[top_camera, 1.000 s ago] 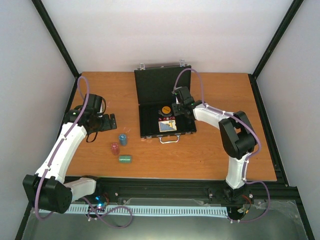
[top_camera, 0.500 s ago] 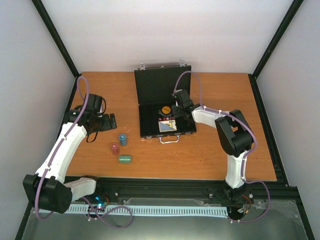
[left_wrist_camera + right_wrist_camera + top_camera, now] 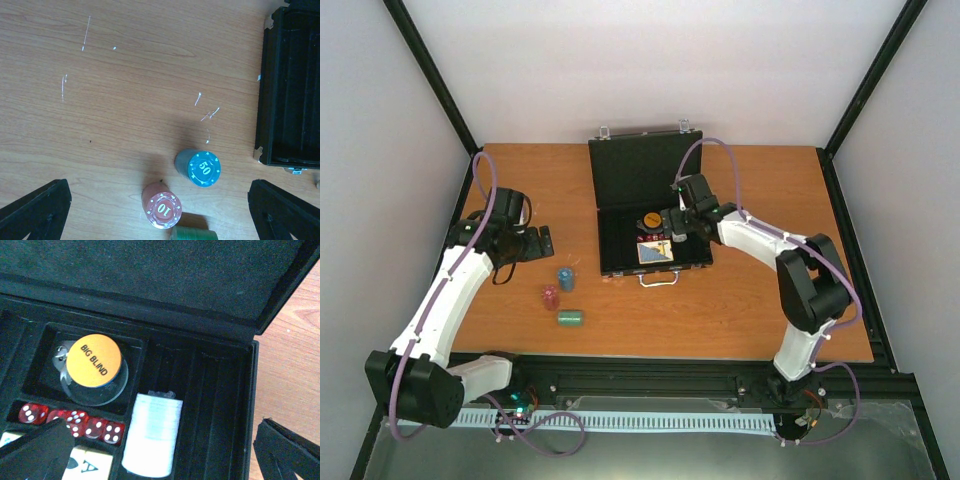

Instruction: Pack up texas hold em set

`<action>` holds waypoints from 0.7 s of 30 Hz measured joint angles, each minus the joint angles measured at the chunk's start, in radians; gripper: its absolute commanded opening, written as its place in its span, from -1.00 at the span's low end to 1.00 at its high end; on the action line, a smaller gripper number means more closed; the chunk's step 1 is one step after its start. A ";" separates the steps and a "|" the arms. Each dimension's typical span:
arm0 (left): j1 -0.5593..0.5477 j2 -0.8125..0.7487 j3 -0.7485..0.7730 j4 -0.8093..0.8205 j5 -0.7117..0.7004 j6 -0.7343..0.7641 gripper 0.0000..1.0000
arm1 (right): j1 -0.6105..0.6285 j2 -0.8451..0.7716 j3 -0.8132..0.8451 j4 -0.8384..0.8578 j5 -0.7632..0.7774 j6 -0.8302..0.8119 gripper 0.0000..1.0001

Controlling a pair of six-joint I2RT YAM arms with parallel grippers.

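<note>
The right fingers [image 3: 35, 450] have just been spread, the white chip stack [image 3: 152, 435] released into the black hinged briefcase [image 3: 215, 390]. The blue stack [image 3: 202, 168], red stack [image 3: 161, 207] and green stack [image 3: 192, 234] are left unpacked on the table [image 3: 125, 75], under spread left fingers [image 3: 35, 210]

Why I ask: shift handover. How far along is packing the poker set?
Done: the orange disc, red dice, white chip stack and cards sit inside the open case. In hand: nothing; the right pincer hangs open over the white chip stack, the left pincer open near the loose chips. Left: blue stack, red stack and green stack remain on the table; the case is not yet closed.
</note>
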 measured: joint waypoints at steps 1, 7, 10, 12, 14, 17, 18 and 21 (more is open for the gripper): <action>0.000 -0.001 0.000 0.002 0.002 0.000 0.99 | 0.000 -0.011 0.001 -0.012 -0.001 0.000 1.00; 0.000 -0.006 0.000 0.009 0.010 -0.001 1.00 | 0.024 -0.093 0.039 -0.140 -0.030 0.013 1.00; 0.000 -0.011 0.007 0.008 0.015 -0.010 1.00 | 0.115 -0.142 0.050 -0.212 -0.031 0.014 1.00; 0.000 -0.018 0.021 0.008 0.022 -0.020 0.99 | 0.222 -0.165 0.050 -0.252 -0.039 0.016 1.00; 0.000 -0.031 0.036 0.008 0.027 -0.032 1.00 | 0.328 -0.171 0.051 -0.283 -0.054 0.025 1.00; 0.000 -0.065 0.050 0.008 0.037 -0.056 0.99 | 0.487 -0.163 0.051 -0.317 -0.087 0.031 1.00; 0.000 -0.081 0.051 0.008 0.040 -0.065 0.99 | 0.529 -0.156 0.051 -0.323 -0.095 0.031 1.00; 0.000 -0.127 0.051 0.002 0.047 -0.089 1.00 | 0.630 -0.108 0.072 -0.338 -0.122 0.014 1.00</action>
